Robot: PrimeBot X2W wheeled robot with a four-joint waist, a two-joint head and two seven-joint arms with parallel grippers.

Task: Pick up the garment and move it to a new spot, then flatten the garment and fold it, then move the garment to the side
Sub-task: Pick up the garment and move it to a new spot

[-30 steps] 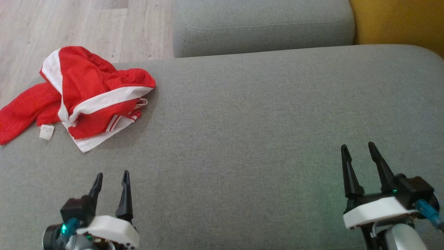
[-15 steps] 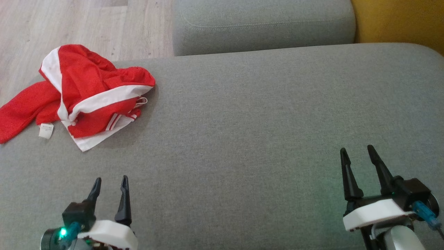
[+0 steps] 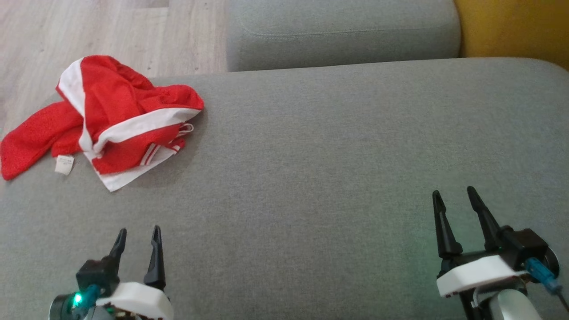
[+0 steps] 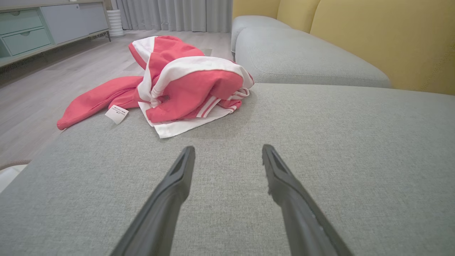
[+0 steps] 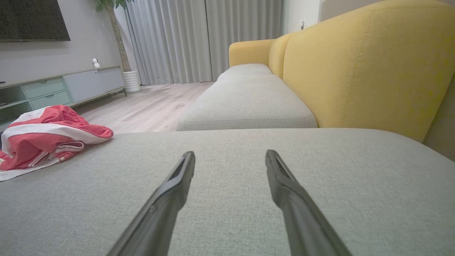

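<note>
A crumpled red garment with white stripes and a small white label lies at the far left corner of the grey sofa cushion. In the left wrist view the garment sits ahead of the fingers, slightly left, well apart from them. At the left edge of the right wrist view the garment also appears. My left gripper hovers open near the front left, empty. My right gripper stands open at the front right, empty.
A second grey seat cushion adjoins at the back, with a yellow sofa backrest to the right. Wooden floor lies beyond the cushion's left edge. A low cabinet and curtains stand far off.
Both grippers have drawn back slightly toward the near edge. The whole picture has shifted a little, so the camera moved. The garment lies as before.
</note>
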